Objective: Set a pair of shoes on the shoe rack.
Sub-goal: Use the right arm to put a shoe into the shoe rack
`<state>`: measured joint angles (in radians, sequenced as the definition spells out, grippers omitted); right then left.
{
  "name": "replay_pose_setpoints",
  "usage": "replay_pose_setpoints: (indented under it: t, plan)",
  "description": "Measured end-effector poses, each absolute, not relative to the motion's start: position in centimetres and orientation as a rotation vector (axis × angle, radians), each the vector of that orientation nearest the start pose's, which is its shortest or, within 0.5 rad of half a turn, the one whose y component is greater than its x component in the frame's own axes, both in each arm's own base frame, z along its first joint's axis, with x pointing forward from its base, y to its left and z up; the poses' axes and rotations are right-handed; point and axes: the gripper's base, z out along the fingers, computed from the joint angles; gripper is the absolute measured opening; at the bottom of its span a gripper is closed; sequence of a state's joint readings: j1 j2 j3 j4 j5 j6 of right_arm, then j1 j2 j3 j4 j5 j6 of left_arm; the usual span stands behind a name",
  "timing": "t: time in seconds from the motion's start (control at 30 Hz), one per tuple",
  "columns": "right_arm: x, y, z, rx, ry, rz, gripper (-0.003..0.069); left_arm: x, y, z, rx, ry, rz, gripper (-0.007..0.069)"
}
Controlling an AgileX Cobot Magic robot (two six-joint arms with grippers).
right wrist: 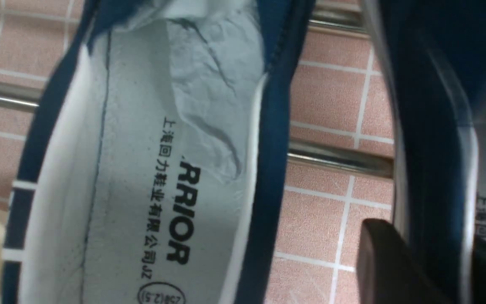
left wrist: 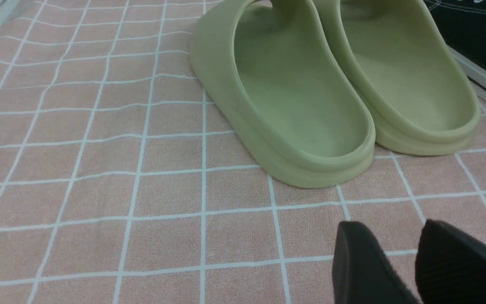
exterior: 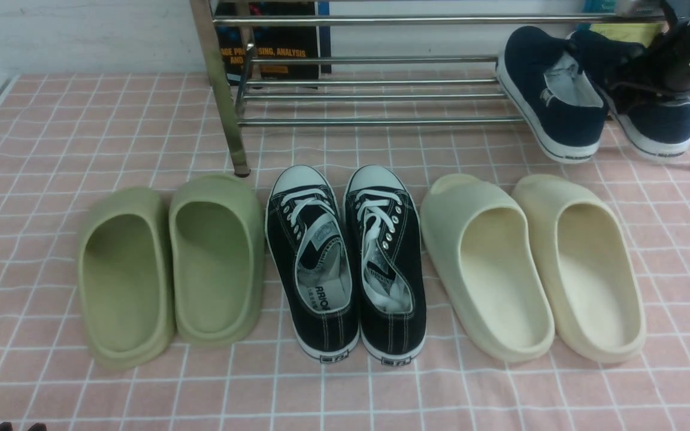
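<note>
Left wrist view: left gripper (left wrist: 395,236) hanging over pink checked bench (left wrist: 99,190), jaws parted, empty. Farther back, navy-blue white-soled slip-on sneakers (exterior: 560,102) lying tilted on low chrome tube rack (exterior: 375,121), heels overhanging. Right gripper (right wrist: 435,270) straddling one sneaker's wall; pinching or released, cannot tell. Best: opening fully, rising straight, not dragging shoe.

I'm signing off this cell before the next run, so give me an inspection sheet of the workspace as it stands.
Surface: pink checked cloth, flat, no spills seen.
Job's things: navy slip-ons, both tilted on the chrome rack's lower tubes at its right end.
Clutter: green slides, black lace-up sneakers and cream slides, in a row before the rack.
Grippers: left gripper open, empty, low over the cloth; right gripper straddles one slip-on's side wall, grip unclear.
Cables: nothing seen.
Surroundings: white wall; dark book behind the rack.
</note>
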<state>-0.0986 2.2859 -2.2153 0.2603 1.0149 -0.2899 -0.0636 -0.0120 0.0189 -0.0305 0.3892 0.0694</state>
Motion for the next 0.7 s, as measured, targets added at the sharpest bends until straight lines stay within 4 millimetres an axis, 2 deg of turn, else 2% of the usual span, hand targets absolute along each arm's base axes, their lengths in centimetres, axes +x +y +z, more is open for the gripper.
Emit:
replay_pose_setpoints:
  t: [0.03, 0.07, 0.1, 0.17, 0.23, 0.3, 0.4, 0.47, 0.5, 0.57, 0.67, 0.7]
  plan:
    - [51.3, -3.1, 26.3, -0.153, 2.528, 0.184, 0.0242, 5.2, -0.4, 17.3, 0.106, 1.877, -0.026, 0.0239]
    - [51.3, -3.1, 26.3, -0.153, 2.529, 0.184, 0.0242, 5.2, -0.4, 17.3, 0.106, 1.877, -0.026, 0.0239]
    - [51.1, -3.0, 26.3, -0.159, 2.545, 0.188, 0.0318, 5.2, -0.4, 17.3, 0.106, 1.877, -0.026, 0.0239]
    - [50.9, -3.0, 26.4, -0.171, 2.566, 0.190, 0.0382, 5.2, -0.4, 17.3, 0.106, 1.877, -0.026, 0.0239]
    - [50.5, -3.0, 27.1, -0.179, 2.570, 0.184, 0.0426, 5.2, -0.4, 17.3, 0.106, 1.877, -0.026, 0.0239]
    - [49.9, -3.0, 28.7, -0.186, 2.546, 0.163, 0.0441, 5.2, -0.4, 17.3, 0.106, 1.877, -0.026, 0.0239]
    - [48.5, -3.1, 32.1, -0.199, 2.489, 0.119, 0.0430, 5.2, -0.4, 17.3, 0.106, 1.877, -0.026, 0.0239]
    - [47.9, -3.1, 33.5, -0.206, 2.472, 0.091, 0.0417, 5.2, -0.4, 17.3, 0.106, 1.877, -0.026, 0.0239]
    - [46.8, -3.4, 35.5, -0.212, 2.447, 0.043, 0.0388, 5.2, -0.4, 17.3, 0.106, 1.877, -0.026, 0.0239]
    - [45.4, -4.0, 37.4, -0.210, 2.426, -0.016, 0.0333, 5.2, -0.4, 17.3, 0.106, 1.877, -0.026, 0.0239]
    - [44.0, -5.6, 37.6, -0.177, 2.460, -0.080, 0.0228, 5.2, -0.4, 17.3, 0.106, 1.877, -0.026, 0.0239]
    - [43.9, -5.9, 37.3, -0.168, 2.473, -0.085, 0.0221, 5.2, -0.4, 17.3, 0.106, 1.877, -0.026, 0.0239]
